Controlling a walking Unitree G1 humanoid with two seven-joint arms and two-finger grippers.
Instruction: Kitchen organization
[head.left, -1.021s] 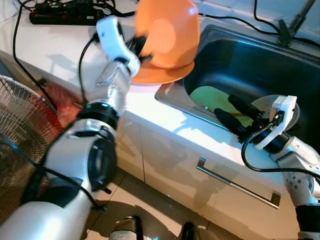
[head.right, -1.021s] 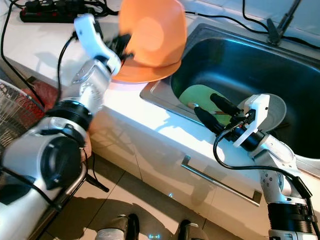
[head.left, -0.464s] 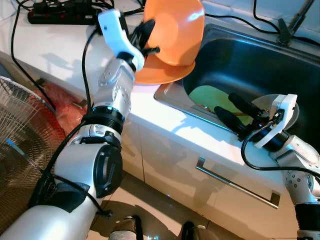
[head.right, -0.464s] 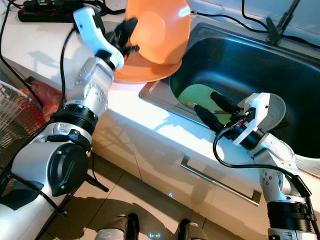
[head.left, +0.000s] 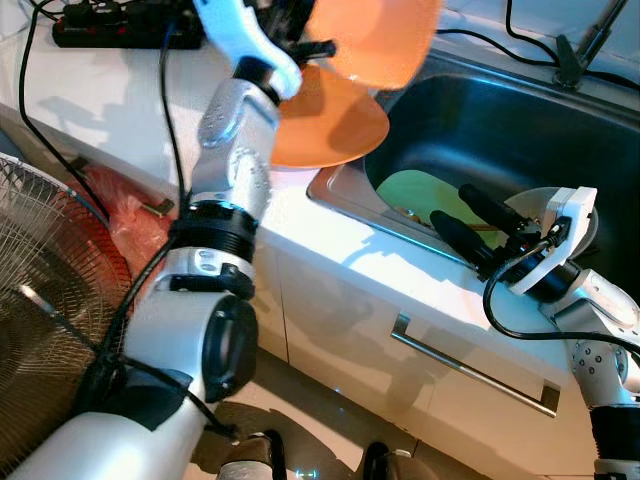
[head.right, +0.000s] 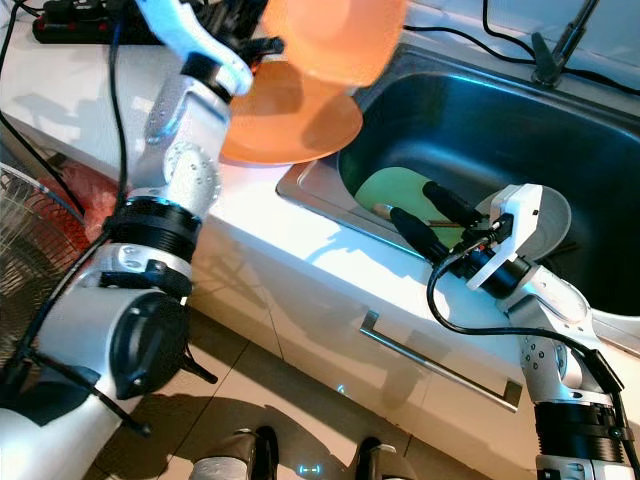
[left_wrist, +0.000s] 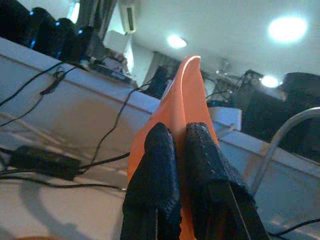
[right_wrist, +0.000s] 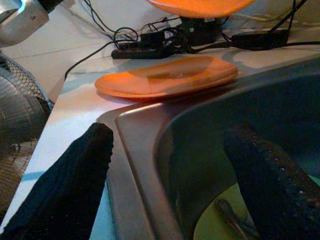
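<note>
Your left gripper (left_wrist: 175, 150) is raised high over the white countertop (head.left: 110, 100), its two black fingers pinched tight on the rim of a squarish orange plastic bowl (head.left: 372, 40) — the bowl hangs tilted in the air, clear of everything under it. Directly below sits a flat orange plate (head.left: 330, 125) on the counter, just beside the near-left corner of the stainless steel sink (head.left: 520, 130). In the left wrist view you can see the bowl's edge running up between the fingertips (left_wrist: 155, 165).

Your right gripper (head.left: 470, 222) hovers low over the front edge of the sink with its fingers spread wide and nothing between them. Under it, in the basin, lies a light green plate (head.left: 425, 195), and a grey round dish (head.left: 585, 215) shows partly behind the white wrist housing. A small utensil lies on the green plate; you cannot tell what kind.

At the back of the counter a black power strip (head.left: 110, 35) rests with cables trailing off it. A wire-guard floor fan (head.left: 50, 300) stands on the left, beside the cabinet, and a metal bar handle (head.left: 470, 365) runs across the white drawer front below the sink.
</note>
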